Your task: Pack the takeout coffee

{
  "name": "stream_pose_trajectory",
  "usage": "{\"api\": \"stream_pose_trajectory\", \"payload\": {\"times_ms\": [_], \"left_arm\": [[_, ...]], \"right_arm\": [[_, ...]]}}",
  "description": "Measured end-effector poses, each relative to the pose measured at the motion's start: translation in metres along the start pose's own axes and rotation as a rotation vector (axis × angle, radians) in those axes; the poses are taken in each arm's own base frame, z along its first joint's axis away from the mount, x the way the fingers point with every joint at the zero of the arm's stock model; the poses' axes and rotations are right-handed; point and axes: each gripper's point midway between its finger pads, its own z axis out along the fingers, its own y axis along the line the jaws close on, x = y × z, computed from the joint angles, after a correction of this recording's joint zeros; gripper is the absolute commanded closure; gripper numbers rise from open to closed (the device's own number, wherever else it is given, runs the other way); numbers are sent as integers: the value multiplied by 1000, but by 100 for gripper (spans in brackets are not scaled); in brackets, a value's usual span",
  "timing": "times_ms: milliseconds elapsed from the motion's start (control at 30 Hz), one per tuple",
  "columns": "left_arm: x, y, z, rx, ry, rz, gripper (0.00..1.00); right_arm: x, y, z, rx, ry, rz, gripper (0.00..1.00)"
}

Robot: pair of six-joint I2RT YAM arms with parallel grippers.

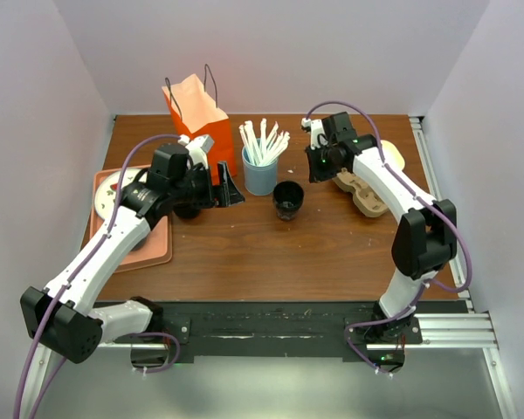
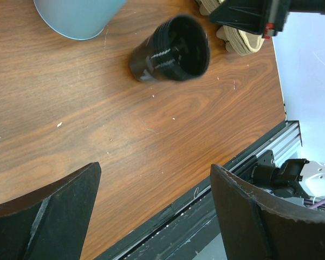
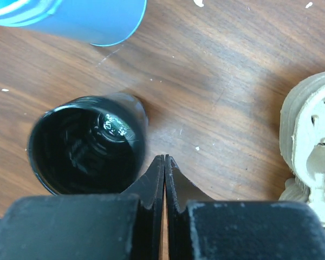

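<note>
From the overhead view, the takeout coffee was not plainly shown. A dark round shape (image 1: pixel 187 210) under the left wrist, at 9 o'clock of the lidless all-black cup (image 1: pixel 288 199), may have been it, but I could not tell. Doing the step well probably meant finding the lidded brown cup first, ignoring the black one, gripping it below the lid and keeping it upright into the orange paper bag (image 1: pixel 196 112). The left gripper (image 1: pixel 228 188) reached in high just at 5 o'clock of the bag. The right gripper (image 1: pixel 315 170) hung at 1 o'clock of the black cup, beside the cardboard cup carrier (image 1: pixel 367 194). In the left wrist view the fingers stood wide apart over bare table, with the black cup and the blue straw holder (image 2: pixel 78 16) towards 12 o'clock. In the right wrist view the fingertips were pressed together on nothing, with the black cup at 9 o'clock.
</note>
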Motion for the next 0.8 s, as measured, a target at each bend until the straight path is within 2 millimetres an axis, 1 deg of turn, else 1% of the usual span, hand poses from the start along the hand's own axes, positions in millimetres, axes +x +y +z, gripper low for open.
{"api": "stream_pose_trajectory", "payload": {"times_ms": [100,233,300,367,467,500,533,667,800], "left_arm": [[0,0,1,2,-4,1,13],[7,5,4,-4,10,-5,13],[11,9,7,-9,20,-9,13],[14,11,9,-12,26,-11,13],[14,11,12,-8,27,-11,14],[13,11,14,-2,26,-10,14],[12,11,17,3,27,-9,14],[12,15,34,9,46,-14,15],[18,23,54,1,91,-32,15]], "right_arm": [[-2,5,-7,-18,-22,1,100],[-1,8,-9,-25,-27,9,100],[0,10,-8,-29,-23,17,92],[1,13,-8,-30,-20,23,88],[2,20,-7,-35,-17,19,80],[2,23,-7,-38,-16,16,77],[2,25,-7,-41,-15,15,76],[3,35,-6,-54,-12,-3,76],[5,42,-2,-59,2,-11,77]]}}
